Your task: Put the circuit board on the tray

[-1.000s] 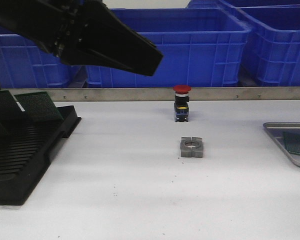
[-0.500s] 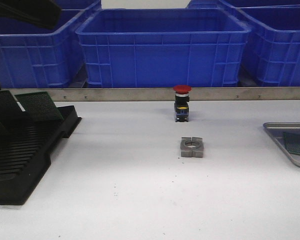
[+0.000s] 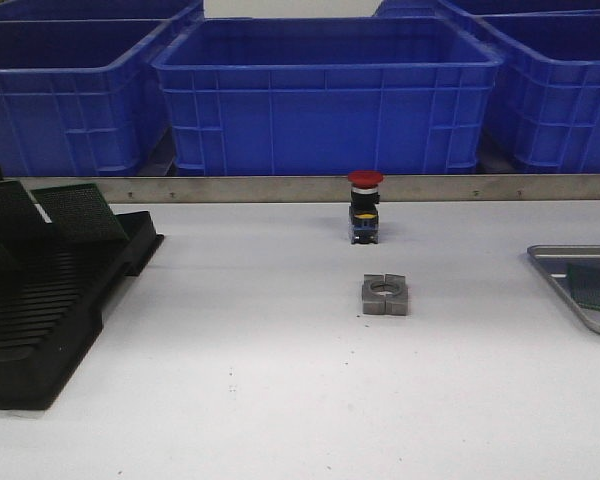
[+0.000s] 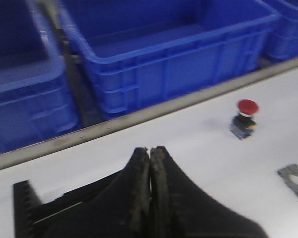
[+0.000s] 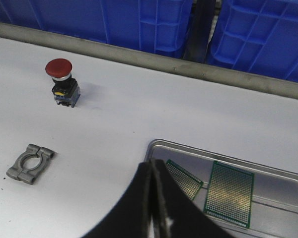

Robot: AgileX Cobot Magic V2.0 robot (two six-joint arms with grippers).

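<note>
On the left of the white table sits a black slotted rack (image 3: 50, 310) with green boards (image 3: 78, 213) leaning in its back slots; the left gripper (image 4: 150, 163) hangs above it, fingers pressed together and empty. Mid-table stand a red push-button (image 3: 364, 207) and a grey metal clamp (image 3: 385, 295). At the right edge, the tray (image 5: 283, 191) holds two circuit boards (image 5: 229, 193), the right gripper (image 5: 151, 186) closed and empty well above the table, back from the tray.

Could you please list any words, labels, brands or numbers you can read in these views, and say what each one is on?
None can be read.
Red push button: a yellow band on its body, too small to show any text.
Circuit boards in the tray: no legible print.
Blue crates: no marking visible.
</note>
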